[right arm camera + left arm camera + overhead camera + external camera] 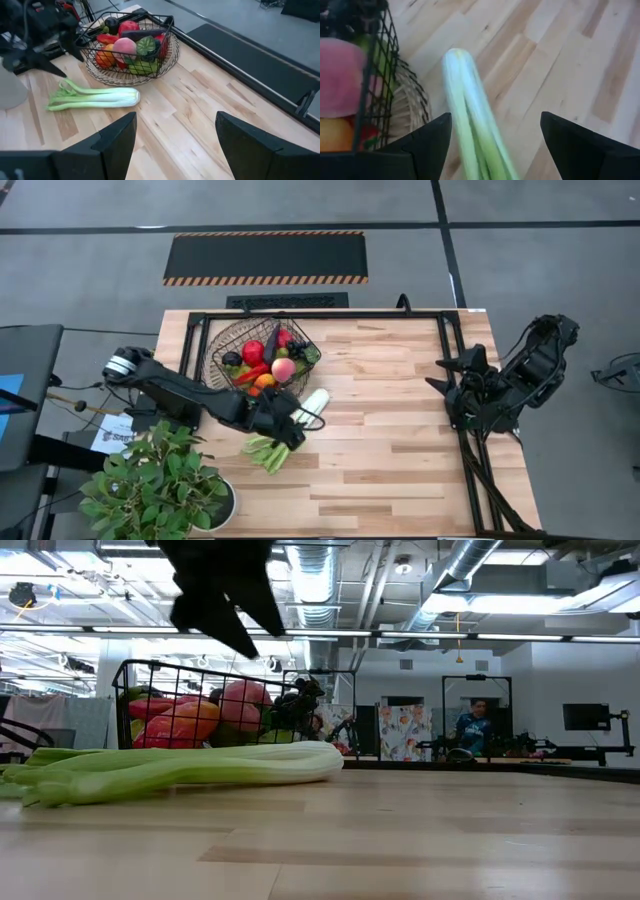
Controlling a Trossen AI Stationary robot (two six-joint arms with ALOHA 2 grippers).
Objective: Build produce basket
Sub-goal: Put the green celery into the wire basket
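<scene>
The dark wire basket (222, 360) stands on a round woven mat near the table's far left, filled with red, orange, green and dark produce. A long celery stalk (268, 450) lies flat on the table just near of the basket, its white end (316, 402) toward the right and its green leaves toward the near edge. My left gripper (297, 420) hovers open above the stalk's middle; in the left wrist view its fingers (432, 135) stand on either side of the stalk (467, 115), and the low view shows the gripper (240, 635) well above it (200, 768). My right gripper (445, 375) waits open at the table's right edge.
A leafy potted plant (155, 485) stands at the near left corner, close to the left arm. A black frame (330, 313) runs along the far and right edges of the table. Bare wood lies in the middle and to the right of the stalk.
</scene>
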